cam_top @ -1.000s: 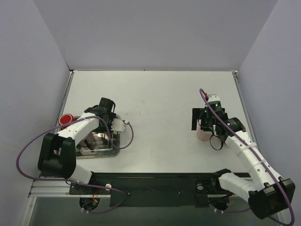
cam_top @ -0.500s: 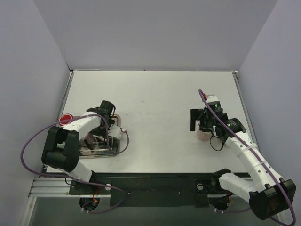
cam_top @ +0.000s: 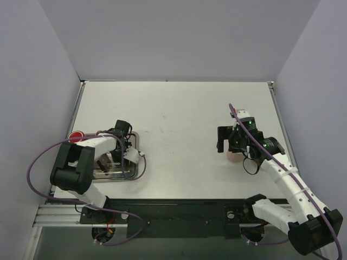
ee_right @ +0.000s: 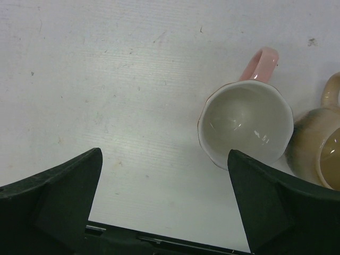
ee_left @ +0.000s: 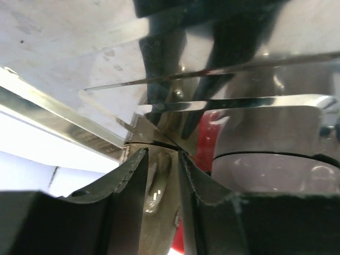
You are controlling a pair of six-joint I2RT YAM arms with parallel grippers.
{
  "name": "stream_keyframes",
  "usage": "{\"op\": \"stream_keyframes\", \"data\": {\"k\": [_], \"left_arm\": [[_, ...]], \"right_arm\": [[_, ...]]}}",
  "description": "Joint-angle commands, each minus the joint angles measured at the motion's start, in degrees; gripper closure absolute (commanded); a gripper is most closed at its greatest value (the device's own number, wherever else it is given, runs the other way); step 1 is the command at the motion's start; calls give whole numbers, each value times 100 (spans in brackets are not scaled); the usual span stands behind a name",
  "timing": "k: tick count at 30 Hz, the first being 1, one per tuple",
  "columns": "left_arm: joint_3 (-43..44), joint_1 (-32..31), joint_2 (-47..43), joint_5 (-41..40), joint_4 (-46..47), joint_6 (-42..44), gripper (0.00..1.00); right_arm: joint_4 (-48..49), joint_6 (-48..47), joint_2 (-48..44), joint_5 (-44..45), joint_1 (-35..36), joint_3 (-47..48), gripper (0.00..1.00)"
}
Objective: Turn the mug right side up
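Over the shiny metal tray (cam_top: 116,174) by the table's (cam_top: 179,108) left edge, toward its near-left corner, the left gripper (ee_left: 161,159) has dropped lower into the tray over the last second. Its fingers have drawn in to a narrow gap with a thin bright metal edge between them. Whether they actually clamp it cannot be told. A red round object (cam_top: 76,136) sits just beyond the tray at the table's left edge. None of this seems to bear on the mug.

Near the right edge, the right gripper (ee_right: 164,154) has crept slightly to the left with its jaws still spread wide and holding nothing. Below it the white mug with the pink handle (ee_right: 244,122) stands mouth up on the table, just beside a tan glazed mug (ee_right: 311,141). The turn therefore looks finished and the mug released.
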Motion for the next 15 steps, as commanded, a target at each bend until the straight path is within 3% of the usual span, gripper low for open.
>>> {"op": "stream_keyframes", "data": {"k": [1, 3, 9, 13, 15], "left_arm": [[6, 35, 67, -93, 662, 339, 70], [-12, 9, 111, -208, 820, 339, 100], [461, -263, -529, 476, 312, -292, 100], [1627, -474, -890, 1398, -258, -2091, 100], [2473, -466, -934, 2468, -917, -3200, 100]], "right_arm": [[-126, -59, -181, -155, 21, 145, 1], [-135, -50, -217, -164, 30, 136, 1], [-284, 3, -322, -103, 56, 232, 1], [-399, 91, -436, 11, 240, 505, 2], [-320, 108, -498, -6, 503, 610, 2]]}}
